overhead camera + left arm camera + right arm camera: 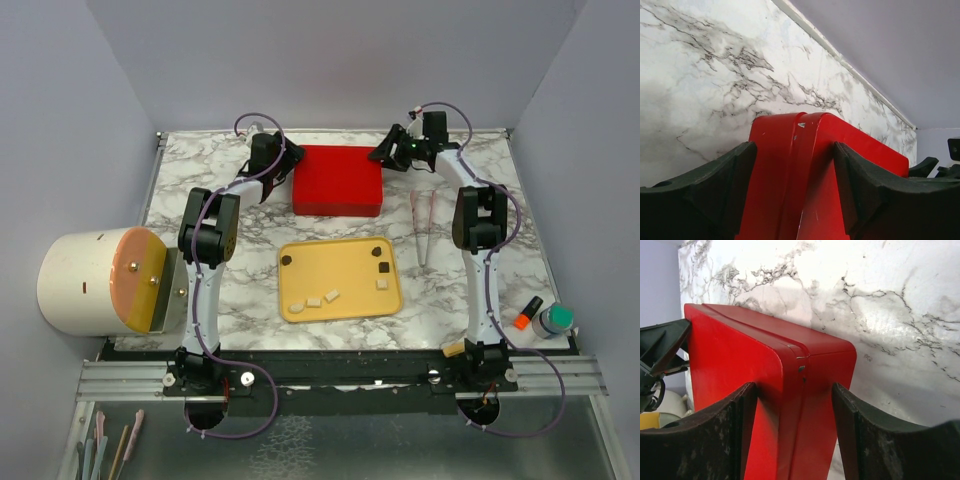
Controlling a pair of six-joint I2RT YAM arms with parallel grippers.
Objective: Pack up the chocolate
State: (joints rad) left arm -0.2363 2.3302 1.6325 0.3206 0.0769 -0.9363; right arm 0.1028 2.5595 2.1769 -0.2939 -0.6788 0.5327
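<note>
A closed red box [337, 180] has a corner between the wide-spread jaws of the left gripper [794, 146] and another inside the right gripper [795, 386]; I cannot tell whether either squeezes. Nearer me than both grippers, one yellow tray [335, 270] holds three dark chocolate pieces [382, 267] and four pale pieces [313, 301]. One pair of tweezers [422, 228] lies nearer me than the right gripper.

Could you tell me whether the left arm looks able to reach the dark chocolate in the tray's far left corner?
Probably yes: the left gripper is open at the red box's corner, holding nothing, and only bare table lies between it and that chocolate.
</note>
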